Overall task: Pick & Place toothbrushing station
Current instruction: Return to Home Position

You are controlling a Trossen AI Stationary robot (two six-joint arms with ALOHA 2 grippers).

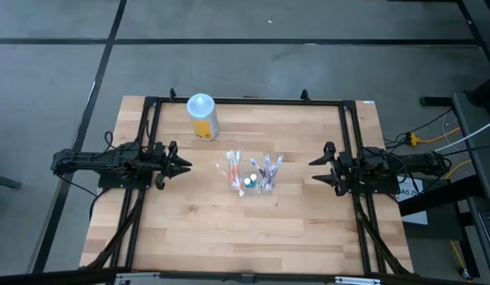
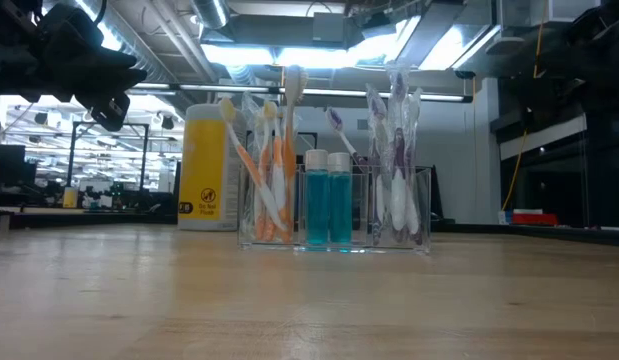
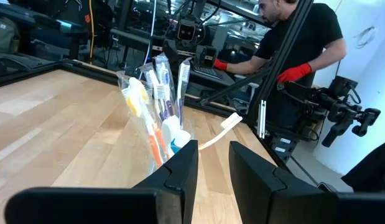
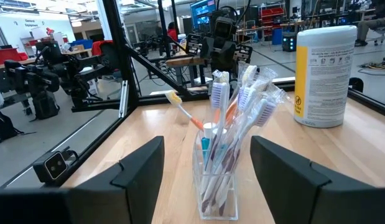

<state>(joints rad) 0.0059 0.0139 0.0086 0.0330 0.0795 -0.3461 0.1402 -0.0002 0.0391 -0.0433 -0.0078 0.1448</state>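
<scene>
Organizer (image 1: 249, 176) sits mid-table (image 1: 229, 237). In it, left toothbrushes (image 2: 274, 160) and right toothbrushes (image 2: 397, 150) flank what look like two bottles (image 2: 327, 195). Canister (image 1: 202, 115) stands behind-left of it. Left gripper (image 1: 184, 165) and right gripper (image 1: 314, 169) flank it, well apart.

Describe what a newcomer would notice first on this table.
A clear plastic three-compartment organizer stands mid-table, holding orange-and-white toothbrushes, two teal white-capped bottles and violet-and-white toothbrushes. A yellow white-lidded canister stands behind it. The left tool and right tool hover at the table's sides.
</scene>
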